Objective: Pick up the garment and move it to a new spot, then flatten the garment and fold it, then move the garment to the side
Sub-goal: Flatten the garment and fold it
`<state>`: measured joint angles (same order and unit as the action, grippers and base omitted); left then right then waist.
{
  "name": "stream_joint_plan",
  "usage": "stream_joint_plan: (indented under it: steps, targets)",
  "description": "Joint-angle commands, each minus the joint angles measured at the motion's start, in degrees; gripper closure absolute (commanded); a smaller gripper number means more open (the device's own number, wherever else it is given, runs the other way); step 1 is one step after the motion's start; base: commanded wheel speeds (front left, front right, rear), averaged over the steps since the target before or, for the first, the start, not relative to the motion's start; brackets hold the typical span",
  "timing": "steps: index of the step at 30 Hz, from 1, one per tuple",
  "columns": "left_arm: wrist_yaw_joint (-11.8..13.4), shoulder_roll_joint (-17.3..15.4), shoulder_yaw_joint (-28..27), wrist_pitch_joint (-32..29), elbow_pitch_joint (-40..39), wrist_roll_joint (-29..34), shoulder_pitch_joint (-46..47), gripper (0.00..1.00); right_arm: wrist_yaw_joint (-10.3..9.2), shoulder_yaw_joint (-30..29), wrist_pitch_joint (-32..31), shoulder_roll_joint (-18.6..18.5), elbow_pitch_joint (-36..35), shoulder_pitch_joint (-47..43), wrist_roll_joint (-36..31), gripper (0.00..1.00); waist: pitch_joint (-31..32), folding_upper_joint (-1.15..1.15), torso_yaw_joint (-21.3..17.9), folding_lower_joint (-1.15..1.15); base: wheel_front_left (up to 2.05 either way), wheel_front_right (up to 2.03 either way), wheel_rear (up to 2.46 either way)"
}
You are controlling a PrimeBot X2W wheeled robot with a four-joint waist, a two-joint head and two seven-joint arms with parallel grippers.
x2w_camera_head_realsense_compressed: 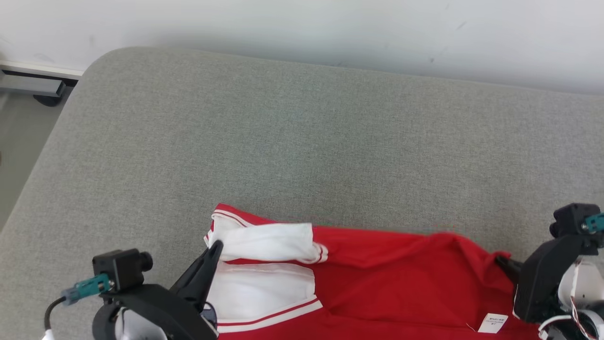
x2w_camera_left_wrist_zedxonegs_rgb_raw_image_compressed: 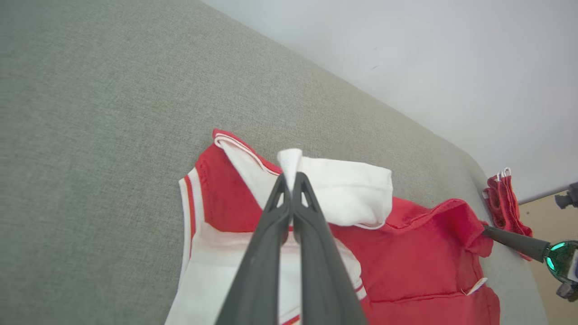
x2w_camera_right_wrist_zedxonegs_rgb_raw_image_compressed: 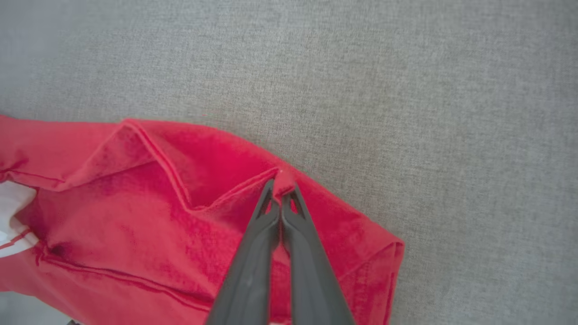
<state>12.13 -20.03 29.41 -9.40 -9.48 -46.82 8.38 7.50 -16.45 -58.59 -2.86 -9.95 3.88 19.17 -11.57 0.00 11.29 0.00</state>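
Pinches a white fold of the garment [x2w_camera_head_realsense_compressed: 377, 269] with the left gripper [x2w_camera_left_wrist_zedxonegs_rgb_raw_image_compressed: 291, 180], both dark fingers pressed together on a small peak of cloth raised just above the rest. Clamps the right gripper [x2w_camera_right_wrist_zedxonegs_rgb_raw_image_compressed: 281, 190] the same way, fingers tight on a thin red pleat at the hem of the garment's right end.

Finds the garment along the near edge of the grey cushioned surface [x2w_camera_head_realsense_compressed: 302, 141], stretched left to right between the two grippers and lying mostly flat, with its near part cut off by the bottom of the head view. Leaves the far two thirds of the surface bare.

At the left end: a white sleeve [x2w_camera_head_realsense_compressed: 269, 242] with a red-and-white striped cuff, folded across toward the right and resting on a white panel trimmed with red stripes. At the right end: plain red cloth, creased into a few shallow ridges, the corner turned up where the right fingers grip it. Near that corner, close to the near edge, a small white label [x2w_camera_head_realsense_compressed: 493, 324] with print too small to read.

Beyond the far edge of the surface, a pale wall [x2w_camera_head_realsense_compressed: 330, 28]. Off the left side, a strip of floor [x2w_camera_head_realsense_compressed: 19, 141].

In the left wrist view, past the right arm's finger and beside the rim of the surface, a small red cloth bundle [x2w_camera_left_wrist_zedxonegs_rgb_raw_image_compressed: 503, 203] with white loops; cannot tell what it is or what it rests on.
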Motion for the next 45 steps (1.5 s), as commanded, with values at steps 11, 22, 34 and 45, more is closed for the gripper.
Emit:
stream_joint_plan:
  steps: [11,22,34,45]
  targets:
    - [0.7,-0.8,-0.6,0.8,-1.3,-1.8,-4.7,1.00,-0.03,1.5,-3.8,-1.9,-6.2,-5.7,-3.3,1.00,0.0,0.00,0.5,0.00,0.00,0.00,0.00]
    - [0.8,-0.2,-1.6,1.5,-1.7,-4.1,-7.4,1.00,-0.03,3.3,-4.1,-8.3,-5.2,-6.7,-5.3,1.00,-0.3,0.00,1.0,0.00,0.00,0.00,0.00]
    - [1.0,-0.5,-2.5,1.9,-2.4,-6.2,-10.2,1.00,-0.03,3.0,-5.6,-8.6,-6.0,-10.0,-3.5,1.00,-0.3,0.00,2.6,0.00,0.00,0.00,0.00]
    - [1.5,0.3,-0.6,0.8,0.6,-6.1,-10.9,1.00,-0.03,2.6,-6.7,-9.0,-7.3,-12.7,-4.0,1.00,-0.7,0.00,3.1,0.00,0.00,0.00,0.00]
